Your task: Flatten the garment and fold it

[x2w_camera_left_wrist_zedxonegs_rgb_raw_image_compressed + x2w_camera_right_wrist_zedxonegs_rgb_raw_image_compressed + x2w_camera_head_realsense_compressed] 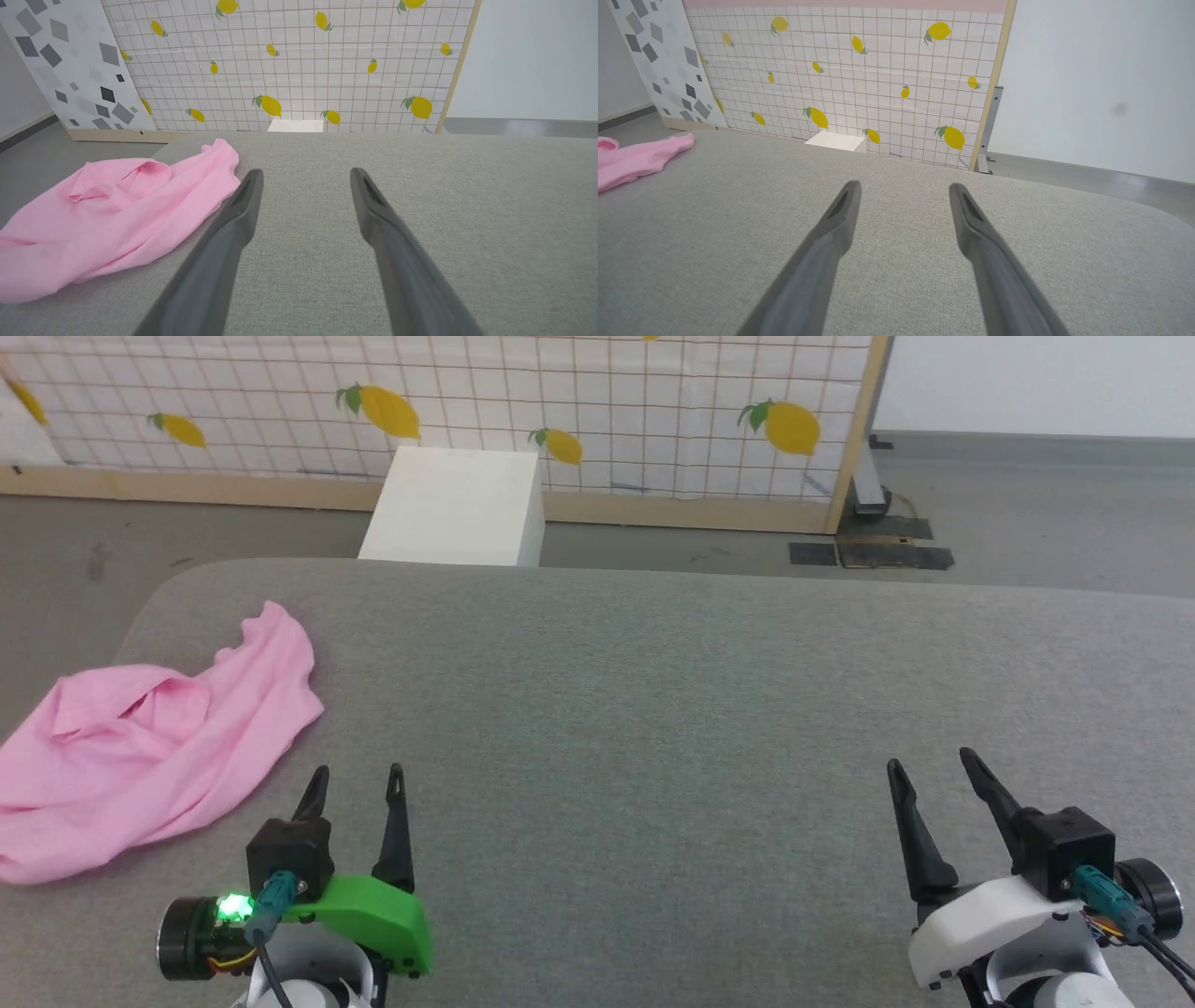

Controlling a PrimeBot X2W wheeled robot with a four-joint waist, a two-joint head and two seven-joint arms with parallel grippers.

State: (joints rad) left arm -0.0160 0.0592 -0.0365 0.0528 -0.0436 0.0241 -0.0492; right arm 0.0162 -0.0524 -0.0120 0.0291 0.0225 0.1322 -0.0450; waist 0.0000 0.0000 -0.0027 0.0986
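One pink garment (149,747) lies crumpled at 9 o'clock on the grey cloth-covered table (653,709), and both of your grippers are empty.

Your left gripper (359,769) at 7 o'clock and your right gripper (931,758) at 5 o'clock each spread their two fingers wide and hold nothing. The garment lies just beside the left one, and it may hang off the table's left edge, where the head view cuts it. Past the table at 12 o'clock you have grey floor (1027,504), one white box (457,504) and one lemon-print screen (607,411). The wrist views add a second panel (70,60) with grey shapes at 10 o'clock. The right wrist view adds a pink band (850,3) along the screen's top.
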